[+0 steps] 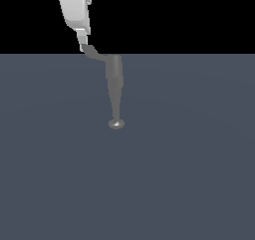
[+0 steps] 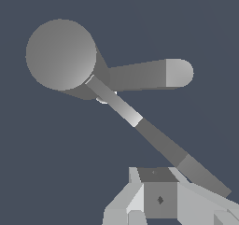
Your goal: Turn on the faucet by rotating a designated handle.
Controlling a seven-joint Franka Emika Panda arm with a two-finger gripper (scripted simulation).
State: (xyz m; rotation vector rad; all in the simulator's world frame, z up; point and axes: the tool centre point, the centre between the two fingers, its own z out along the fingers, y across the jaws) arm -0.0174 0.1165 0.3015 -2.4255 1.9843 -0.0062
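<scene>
No brand, label or writing can be read on anything in either view.

The faucet (image 1: 115,87) is a plain grey, metal-looking fixture with no markings. In the exterior view it stands as 1 tapered column, wide at the upper end and narrowing down to a small round disc that meets the dark blue-grey surface (image 1: 189,174) near the middle of the picture. The handle (image 1: 94,54) is a thin curved lever of the same grey, leaving the wide end of the column toward the exterior view's left and ending in a flattened, flared tip.

In the wrist view the faucet (image 2: 60,54) shows as a large round face, with 1 thick rounded arm reaching sideways from it. The handle (image 2: 158,140) runs away from that face as a long slim bar in several grey shades, its far end close to the end effector's body.

The end effector (image 1: 83,46) hangs from the pale arm at the top of the exterior view, its fingertips right at the handle's flared tip. Contact looks likely but cannot be confirmed. In the wrist view the end effector (image 2: 158,196) is seen only as pale blocky parts, and whether it is open or closed cannot be told.
</scene>
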